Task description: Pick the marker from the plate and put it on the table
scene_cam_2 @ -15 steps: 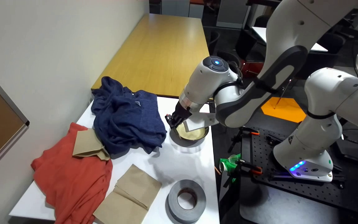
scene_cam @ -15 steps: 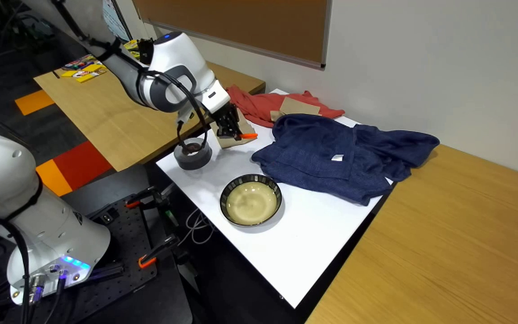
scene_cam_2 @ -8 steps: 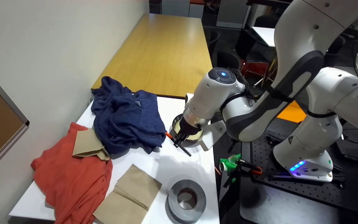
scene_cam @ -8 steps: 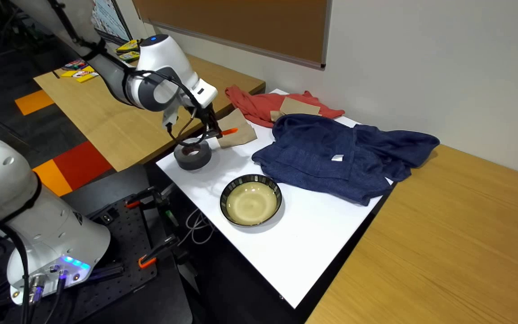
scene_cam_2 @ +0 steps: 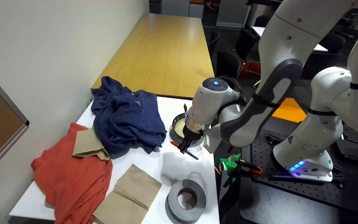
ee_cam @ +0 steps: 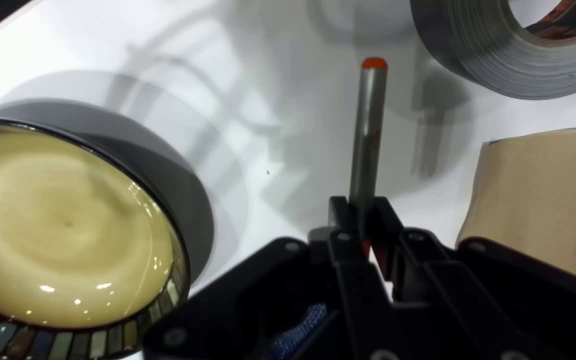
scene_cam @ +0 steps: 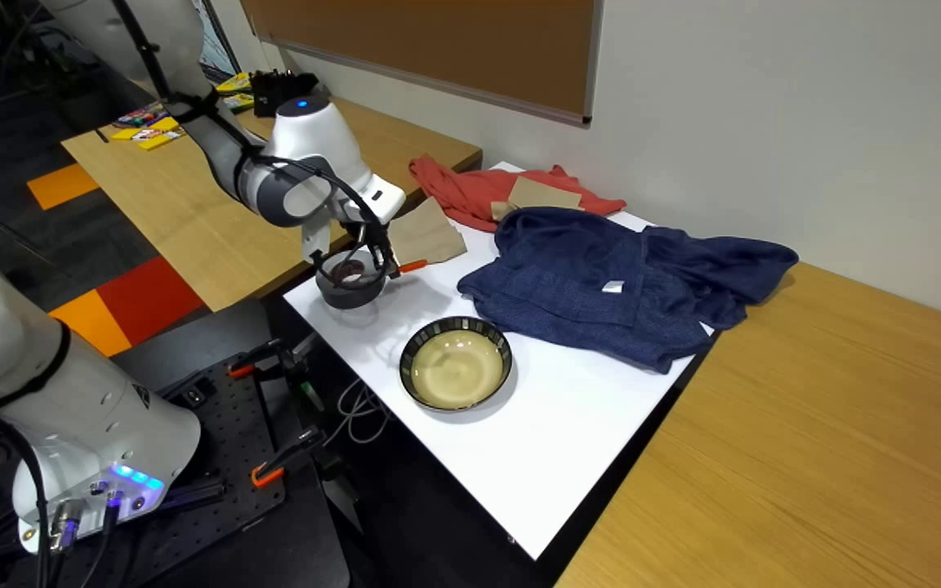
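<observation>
Black two-fingered gripper (ee_cam: 362,212) holds a thin orange-red and grey marker (ee_cam: 369,125) above a white rectangular table (scene_cam: 536,457)

A light-brown wooden tabletop (scene_cam: 813,441) runs alongside the table. On the white surface sits a round shallow plate (scene_cam: 456,369), its rim dark and patterned, its centre glossy pale tan-yellow.

Just beyond it, the gripper is clamped around the marker, held in the air between the plate and a thick grey ring-shaped roll of tape (scene_cam_2: 186,216). The orange-red end points toward a rumpled navy-blue cloth garment (scene_cam: 593,265); the grey barrel, with a small orange tip, sticks out on the opposite side.

The garment, marked by a small white patch (scene_cam: 613,286), lies past the plate. Near the tape lies a flat, creased light-brown sheet of paper or card (scene_cam_2: 138,186). Behind these, a crumpled red cloth (scene_cam_2: 76,180) has a smaller folded light-brown piece (scene_cam_2: 87,143) on top.

Another wooden tabletop (scene_cam: 168,220) holds yellow packets (scene_cam: 162,140), and a brown board (scene_cam: 438,41) in a grey frame is on the pale wall (scene_cam: 764,122).
</observation>
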`<state>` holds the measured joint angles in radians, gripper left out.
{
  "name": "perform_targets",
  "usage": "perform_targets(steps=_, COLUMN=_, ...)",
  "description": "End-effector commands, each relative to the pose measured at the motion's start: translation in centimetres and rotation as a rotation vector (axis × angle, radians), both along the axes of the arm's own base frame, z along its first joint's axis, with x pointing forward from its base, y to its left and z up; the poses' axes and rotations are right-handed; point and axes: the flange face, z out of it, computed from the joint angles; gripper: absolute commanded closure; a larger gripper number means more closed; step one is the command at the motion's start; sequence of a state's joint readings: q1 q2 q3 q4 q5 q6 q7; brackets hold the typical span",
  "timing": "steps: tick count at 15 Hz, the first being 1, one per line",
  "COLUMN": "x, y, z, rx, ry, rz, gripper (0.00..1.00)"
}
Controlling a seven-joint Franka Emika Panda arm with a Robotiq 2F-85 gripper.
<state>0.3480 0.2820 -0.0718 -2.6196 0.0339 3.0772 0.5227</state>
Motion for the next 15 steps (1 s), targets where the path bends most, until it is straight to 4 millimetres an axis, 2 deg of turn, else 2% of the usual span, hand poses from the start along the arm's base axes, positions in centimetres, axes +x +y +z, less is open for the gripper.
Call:
perform_targets(steps=1, x=1.4, y=-1.0, z=-2.4, rx=0.005, ry=0.032, rz=0.023, gripper=0.96)
perform_targets(steps=5, x=2.5, y=-1.7, z=-4.7, rx=-0.008, ry=0.054, rz=0.021, gripper=0.96)
perform_targets(steps=12, x=3.0, y=-1.1, z=-7.2, rx=-0.017, ry=0.081, rz=0.021, gripper=0.96)
perform_targets(steps=13, x=3.0, y=-1.1, z=-7.3, rx=-0.021, ry=0.084, rz=0.019, gripper=0.63)
perform_targets(steps=14, x=3.0, y=-1.2, z=-7.4, rx=-0.024, ry=0.082, rz=0.014, gripper=0.6)
perform_targets(steps=15, x=3.1, y=-1.2, z=-7.3, rx=-0.025, ry=0.081, rz=0.01, gripper=0.53)
